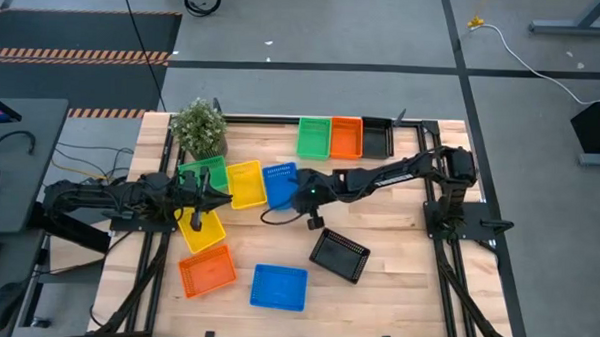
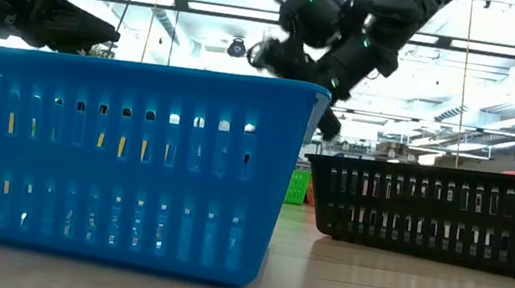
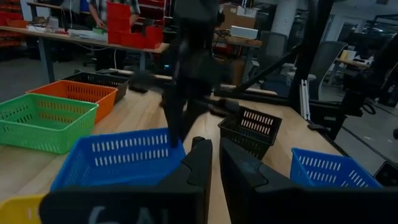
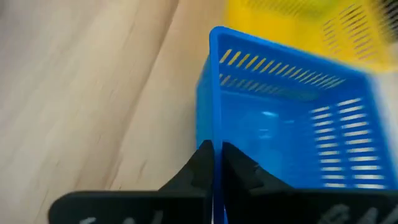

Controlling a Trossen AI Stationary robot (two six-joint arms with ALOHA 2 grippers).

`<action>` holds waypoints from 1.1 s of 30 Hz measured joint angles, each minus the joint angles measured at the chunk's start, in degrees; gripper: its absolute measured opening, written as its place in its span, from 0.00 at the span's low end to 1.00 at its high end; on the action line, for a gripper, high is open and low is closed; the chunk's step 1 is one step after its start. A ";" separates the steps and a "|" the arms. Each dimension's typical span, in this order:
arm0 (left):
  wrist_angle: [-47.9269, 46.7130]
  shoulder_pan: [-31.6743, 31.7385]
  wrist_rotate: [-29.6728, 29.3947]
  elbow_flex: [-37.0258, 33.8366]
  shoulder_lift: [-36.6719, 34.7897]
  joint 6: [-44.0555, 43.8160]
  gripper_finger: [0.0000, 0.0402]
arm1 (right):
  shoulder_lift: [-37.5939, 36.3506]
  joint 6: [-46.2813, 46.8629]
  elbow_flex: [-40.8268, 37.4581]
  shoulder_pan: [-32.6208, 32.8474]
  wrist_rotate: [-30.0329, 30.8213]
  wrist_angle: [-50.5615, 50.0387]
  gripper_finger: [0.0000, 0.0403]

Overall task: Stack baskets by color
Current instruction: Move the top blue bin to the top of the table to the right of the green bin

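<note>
The right gripper (image 4: 216,155) pinches the wall of the blue basket (image 1: 279,184) beside a yellow basket between narrow fingers. The left gripper (image 1: 200,217), fingers narrow, hangs over a yellow basket (image 1: 202,231) nearer the tabletop's (image 1: 406,282) front.

Wooden table (image 1: 396,292), coloured baskets (image 1: 279,287), potted plant (image 1: 199,128)

Right arm: reaching from the table's right edge across toward the middle, stretched long and low, wrist angling down.
Right gripper (image 4: 217,163): fingers pinching together on the thin wall of a blue basket (image 4: 292,118), one finger on each side of the rim.
Left arm: lying folded along the table's left side, forearm pointing toward the centre.
Left gripper (image 3: 214,163): hanging above the table, its two dark fingers standing nearly together with a narrow gap, nothing between them.
</note>
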 joint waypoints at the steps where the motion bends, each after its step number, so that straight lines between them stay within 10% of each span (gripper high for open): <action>1: 0.01 -0.01 0.00 0.01 0.00 0.01 0.09 | -0.59 0.29 0.80 0.00 0.38 -0.23 0.04; 33: -0.07 -0.01 -0.02 0.00 0.77 0.01 0.09 | 15.55 3.80 20.96 -16.73 6.99 -0.97 0.03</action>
